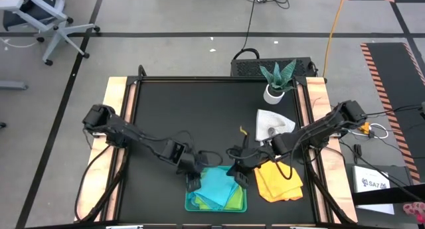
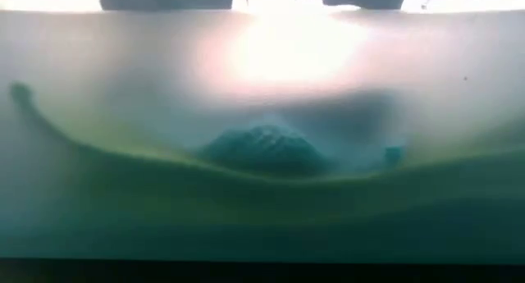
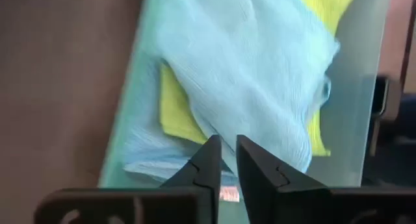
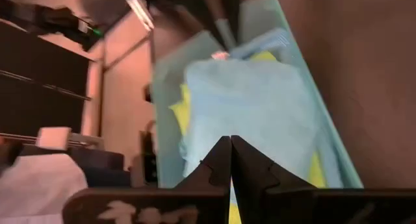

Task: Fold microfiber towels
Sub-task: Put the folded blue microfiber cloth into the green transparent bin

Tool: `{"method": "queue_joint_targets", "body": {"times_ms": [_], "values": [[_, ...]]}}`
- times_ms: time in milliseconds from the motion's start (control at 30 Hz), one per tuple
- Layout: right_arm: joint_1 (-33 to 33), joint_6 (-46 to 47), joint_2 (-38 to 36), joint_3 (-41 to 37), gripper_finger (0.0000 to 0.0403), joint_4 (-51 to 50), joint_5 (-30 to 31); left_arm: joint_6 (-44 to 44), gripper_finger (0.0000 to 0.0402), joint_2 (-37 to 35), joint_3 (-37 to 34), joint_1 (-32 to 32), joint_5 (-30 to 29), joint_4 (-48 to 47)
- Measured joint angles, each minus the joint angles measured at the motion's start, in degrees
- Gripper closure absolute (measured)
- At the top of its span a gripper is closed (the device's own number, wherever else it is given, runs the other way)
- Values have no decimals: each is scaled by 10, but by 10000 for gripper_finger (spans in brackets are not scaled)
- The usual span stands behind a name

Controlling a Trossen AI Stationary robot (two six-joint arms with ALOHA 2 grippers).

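A teal tray (image 1: 188,204) stands at the table's near edge. In it a turquoise towel (image 1: 216,186) lies rumpled on top of a lime green towel (image 1: 234,201). A yellow-orange towel (image 1: 279,181) lies bunched on the table right of the tray, and a pale towel (image 1: 272,123) lies farther back. My left gripper (image 3: 227,146) slants down over the tray's left side, its fingers a narrow gap apart with nothing between them. My right gripper (image 4: 230,143) is shut with nothing in it, above the tray's far right corner. The low view is blurred. My left gripper has its fingertips just over the turquoise towel's edge (image 3: 195,152) at the tray's left side. Whether they touch the cloth, I cannot tell.
A potted plant (image 1: 277,83) stands at the far right of the table. Wooden rails run along the table's left and right sides. The black table top behind the tray is bare.
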Motion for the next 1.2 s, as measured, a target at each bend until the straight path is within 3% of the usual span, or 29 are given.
{"method": "queue_joint_targets", "body": {"times_ms": [167, 267, 433, 700, 1033, 1200], "values": [[0, 3, 0, 0, 403, -27, -6, -38, 393, 10, 0, -28, 4, -9], [0, 3, 0, 0, 403, -25, -8, -79, 395, 9, 0, -31, -14, -3], [2, 0, 0, 0, 403, -23, -8, -129, 356, 9, 0, -24, -43, 11], [22, 0, 0, 0, 403, -21, -8, -151, 294, 9, 0, -15, -8, 20], [31, 18, 0, 0, 400, -30, -9, -154, 266, 40, -1, -3, 4, 34], [24, 19, 0, 0, 368, -65, -11, -151, 255, 46, -1, 4, 15, 58]]}}
